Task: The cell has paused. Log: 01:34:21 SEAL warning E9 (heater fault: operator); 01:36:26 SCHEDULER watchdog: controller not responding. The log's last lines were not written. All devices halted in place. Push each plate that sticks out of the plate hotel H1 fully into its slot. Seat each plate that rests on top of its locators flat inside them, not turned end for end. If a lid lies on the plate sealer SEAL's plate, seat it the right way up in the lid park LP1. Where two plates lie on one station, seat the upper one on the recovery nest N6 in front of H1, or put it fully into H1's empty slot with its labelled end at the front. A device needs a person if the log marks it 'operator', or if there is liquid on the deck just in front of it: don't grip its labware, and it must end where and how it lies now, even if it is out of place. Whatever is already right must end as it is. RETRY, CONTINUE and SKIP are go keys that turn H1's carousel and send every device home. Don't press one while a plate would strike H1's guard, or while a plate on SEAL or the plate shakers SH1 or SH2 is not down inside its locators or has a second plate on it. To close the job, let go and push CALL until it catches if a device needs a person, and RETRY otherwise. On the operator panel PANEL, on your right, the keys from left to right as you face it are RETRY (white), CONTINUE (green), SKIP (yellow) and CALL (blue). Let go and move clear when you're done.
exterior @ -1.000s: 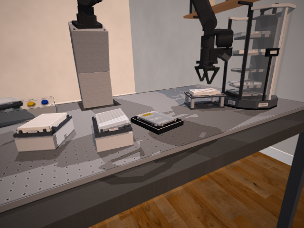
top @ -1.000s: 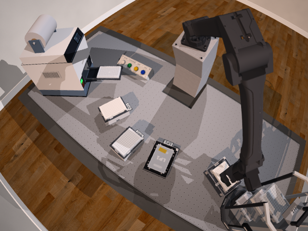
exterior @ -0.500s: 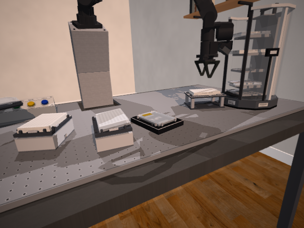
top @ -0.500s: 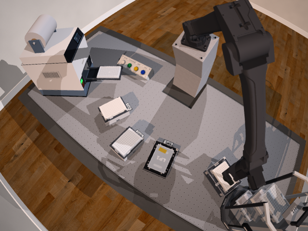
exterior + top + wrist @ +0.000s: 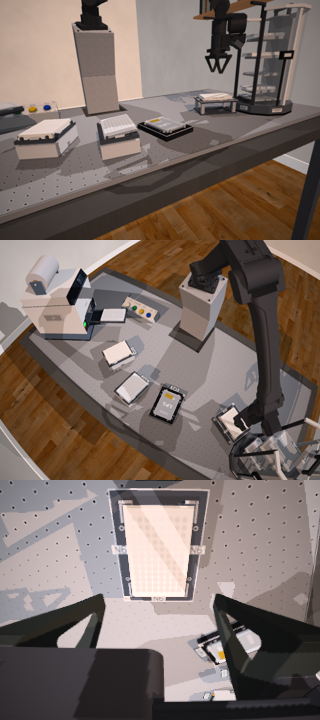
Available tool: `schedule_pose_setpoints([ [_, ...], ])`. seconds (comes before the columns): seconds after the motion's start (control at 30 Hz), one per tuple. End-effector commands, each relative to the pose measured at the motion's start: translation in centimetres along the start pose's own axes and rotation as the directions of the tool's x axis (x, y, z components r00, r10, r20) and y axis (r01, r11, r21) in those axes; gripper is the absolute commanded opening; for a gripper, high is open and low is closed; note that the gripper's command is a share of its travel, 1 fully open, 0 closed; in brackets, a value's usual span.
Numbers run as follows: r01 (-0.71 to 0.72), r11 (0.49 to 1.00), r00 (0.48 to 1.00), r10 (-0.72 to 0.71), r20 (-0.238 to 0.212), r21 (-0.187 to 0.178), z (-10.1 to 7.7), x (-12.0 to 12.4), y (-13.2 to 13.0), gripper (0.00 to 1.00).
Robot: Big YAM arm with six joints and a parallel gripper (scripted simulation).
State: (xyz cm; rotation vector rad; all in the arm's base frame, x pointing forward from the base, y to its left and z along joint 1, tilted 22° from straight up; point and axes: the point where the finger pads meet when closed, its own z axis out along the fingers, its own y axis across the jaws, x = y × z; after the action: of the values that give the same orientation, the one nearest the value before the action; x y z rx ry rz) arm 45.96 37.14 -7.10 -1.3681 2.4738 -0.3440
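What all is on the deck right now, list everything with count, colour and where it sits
Sealer: one, beige with a white roll, far left corner; a white plate on its drawer.
Panel: one, beige, white, green, yellow and blue keys, right of the sealer.
Shakers: two, pale boxes, each bearing a white plate, one mid-left, one beside it.
Lid park: one, black, mid-front, with a clear lid bearing a yellow mark.
Nest: one, dark frame, by the hotel, with a white plate lying flat.
Hotel: one, black and clear tower, right end, plates on several shelves.
Pedestal: one, grey, rear.
Arm: one, black.
Gripper: one, black, open, above the nest.
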Motion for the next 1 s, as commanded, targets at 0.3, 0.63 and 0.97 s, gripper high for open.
schedule_pose_setpoints([
  [0.3, -0.009, 1.000, 1.000, 0.009, 0.014, 0.004, -3.9, -0.5, 0.0, 1.00],
  [0.63, -0.010, 1.000, 0.999, 0.010, -0.034, -0.005, -3.6, 1.0, 0.2, 1.00],
  [0.97, -0.013, 1.000, 1.000, 0.013, 0.026, 0.006, -9.0, -1.0, -0.2, 1.00],
])
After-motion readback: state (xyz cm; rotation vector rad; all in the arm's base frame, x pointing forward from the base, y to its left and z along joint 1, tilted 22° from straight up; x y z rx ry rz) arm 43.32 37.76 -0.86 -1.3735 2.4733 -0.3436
